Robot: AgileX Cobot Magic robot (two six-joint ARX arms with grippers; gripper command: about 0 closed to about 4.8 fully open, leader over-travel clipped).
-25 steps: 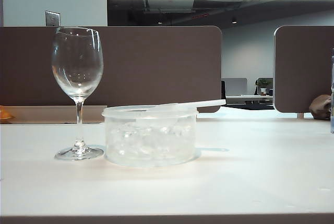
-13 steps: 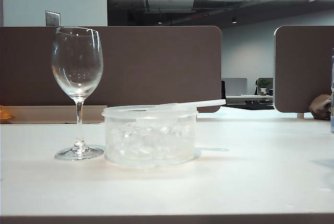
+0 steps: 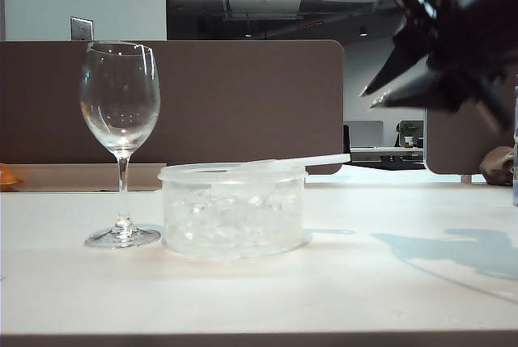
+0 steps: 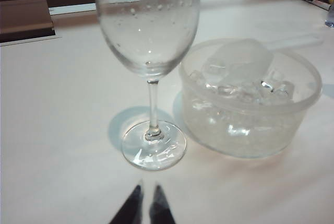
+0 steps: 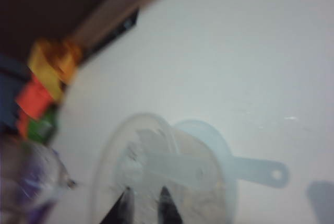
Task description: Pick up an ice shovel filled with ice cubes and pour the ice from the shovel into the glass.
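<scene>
Table (image 3: pixel 388 282): white and flat, bearing everything else; a dark shadow of the right arm falls on its right part in the exterior view.
Right gripper (image 3: pixel 371 97): high in the air at the upper right of the exterior view, well above the table and apart from every object; its two dark fingers are spread a little with nothing between them. In its own wrist view (image 5: pixel 145 197) the tips frame the tub from above – blurred.
Tub (image 3: pixel 233 209): round clear plastic, squat, at the middle of the table just right of the glass in the exterior view.
Glass (image 3: pixel 120 120): tall stemmed wine glass, upright, its foot just beside the tub; small droplets on the bowl in the left wrist view (image 4: pixel 148 31).
Ice shovel (image 3: pixel 279 164): lying across the tub, bowl inside among the ice, thin handle jutting past the rim to the right – untouched by either gripper.
Ice cubes (image 4: pixel 245 85): small clear chunks piled in the tub.
Left gripper (image 4: pixel 146 191): held above the table, back from the glass, not touching it; tips nearly together, holding nothing.
</scene>
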